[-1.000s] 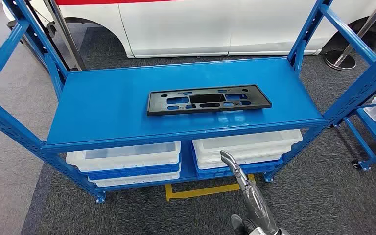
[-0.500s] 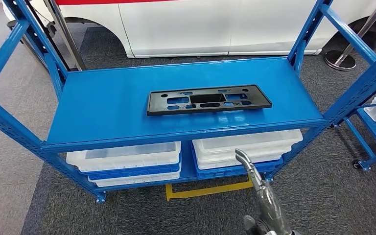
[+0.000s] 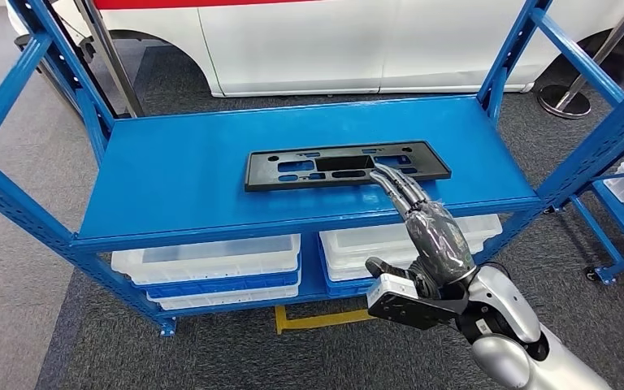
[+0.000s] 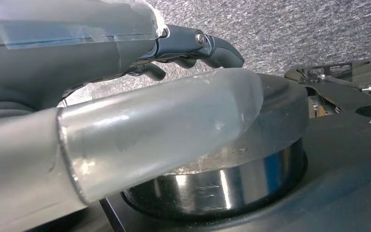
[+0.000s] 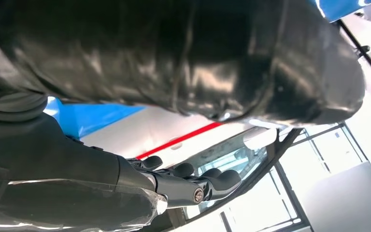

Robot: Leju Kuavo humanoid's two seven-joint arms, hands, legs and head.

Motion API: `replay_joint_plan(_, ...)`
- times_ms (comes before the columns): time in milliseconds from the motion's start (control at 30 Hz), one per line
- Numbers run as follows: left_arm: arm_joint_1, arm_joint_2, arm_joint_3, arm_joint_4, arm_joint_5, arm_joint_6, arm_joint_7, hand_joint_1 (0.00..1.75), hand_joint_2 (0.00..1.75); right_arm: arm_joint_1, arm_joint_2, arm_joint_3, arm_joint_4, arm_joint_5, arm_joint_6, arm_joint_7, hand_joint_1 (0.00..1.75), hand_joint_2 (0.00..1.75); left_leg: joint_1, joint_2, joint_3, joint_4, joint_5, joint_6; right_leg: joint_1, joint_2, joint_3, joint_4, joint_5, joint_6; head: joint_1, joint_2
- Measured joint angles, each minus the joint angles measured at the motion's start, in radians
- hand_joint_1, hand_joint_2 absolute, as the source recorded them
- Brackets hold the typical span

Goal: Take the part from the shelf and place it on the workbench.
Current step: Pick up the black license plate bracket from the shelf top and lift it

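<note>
part (image 3: 346,165) lies flat on shelf (image 3: 179,175); right robot hand (image 3: 426,223) reaches it, fingers extended, holding nothing.

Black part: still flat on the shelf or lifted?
Flat on the shelf. The black part lies level on the blue shelf top; the right hand reaches toward its near edge with straight fingers, not gripping it.

A blue metal shelf rack (image 3: 171,175) with perforated uprights stands on grey carpet (image 3: 16,268). On its upper board lies a flat black plastic part (image 3: 309,166) with cut-out slots, set lengthwise near the middle (slightly towards the right). The lower board carries two stacks of shallow white and blue plastic trays (image 3: 207,272), side by side. A yellow floor marking (image 3: 325,318) runs beneath the rack's front.
</note>
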Motion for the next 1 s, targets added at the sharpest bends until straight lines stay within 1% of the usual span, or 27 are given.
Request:
replay_joint_plan(133,0.0,-0.001,0.0,0.0,0.0,-0.003,0.0,0.0,0.0,-0.034,0.0,0.016,0.023,-0.005,0.006,0.011,0.0,0.0,0.0,0.0,-0.002,0.0,0.0,0.0,0.0,0.0,-0.001,0.0,0.0,0.0,0.0,0.0)
replay_joint_plan(333,0.0,-0.001,0.0,0.0,0.013,-0.007,0.002,0.0,0.0,-0.074,0.001,0.026,0.064,-0.057,0.025,0.02,0.0,0.0,-0.001,-0.001,-0.002,0.0,0.0,0.0,-0.001,-0.001,-0.002,0.0,0.0,0.0,0.0,0.0)
replay_joint_plan(1000,0.001,0.0,0.0,0.0,0.018,-0.024,-0.005,0.0,0.0,-0.079,0.028,0.033,0.105,-0.058,0.04,0.017,0.0,0.0,-0.002,-0.002,-0.003,0.001,0.0,0.001,-0.002,-0.002,-0.002,-0.001,0.0,0.001,0.0,0.0)
